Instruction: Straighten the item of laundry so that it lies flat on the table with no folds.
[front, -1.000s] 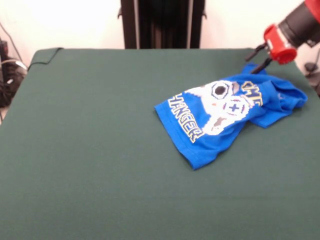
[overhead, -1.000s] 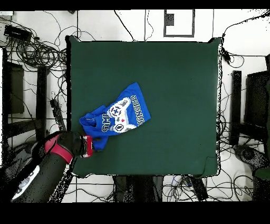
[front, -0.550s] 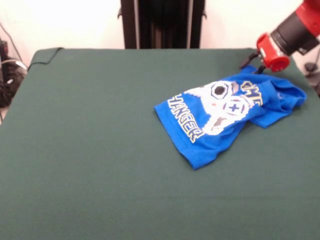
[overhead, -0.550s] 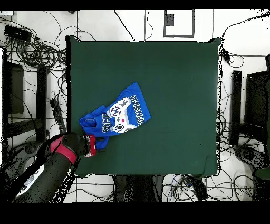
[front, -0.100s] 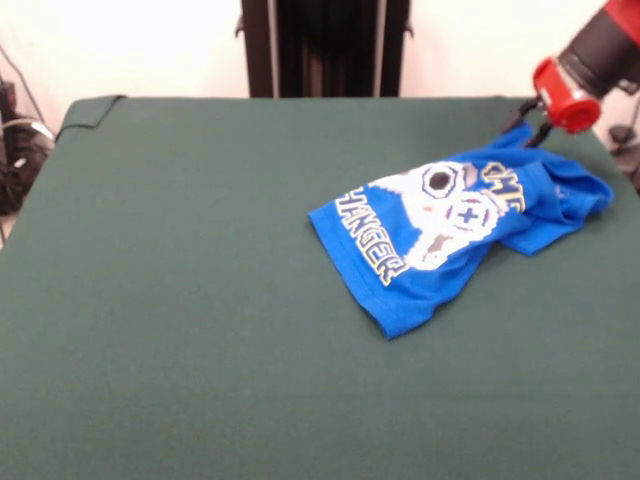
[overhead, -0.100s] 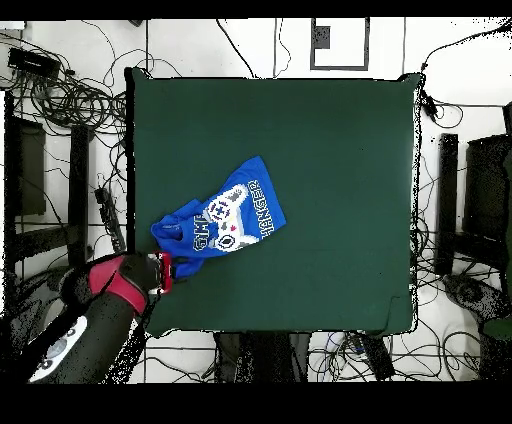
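Green surface (front, -0.100s: 200, 300), shirt (front, -0.100s: 450, 225) bunched right of centre. Gripper (front, -0.100s: 527, 125) at its upper-right edge, hold unclear. Risk: pulling sideways drags the shirt off.

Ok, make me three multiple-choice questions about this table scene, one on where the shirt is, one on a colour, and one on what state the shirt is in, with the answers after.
1. In the front view, where does the T-shirt lie on the table?
A. right of centre
B. far left corner
C. near edge, middle

2. What colour is the table's cloth?
A. white
B. dark green
C. red

3. How does the shirt lie?
A. spread flat
B. crumpled, with folds
C. hanging off the edge

Answers: 1 A, it lies toward the right side, below the gripper. 2 B, the whole top is dark green. 3 B, its right end is bunched and the print is creased.
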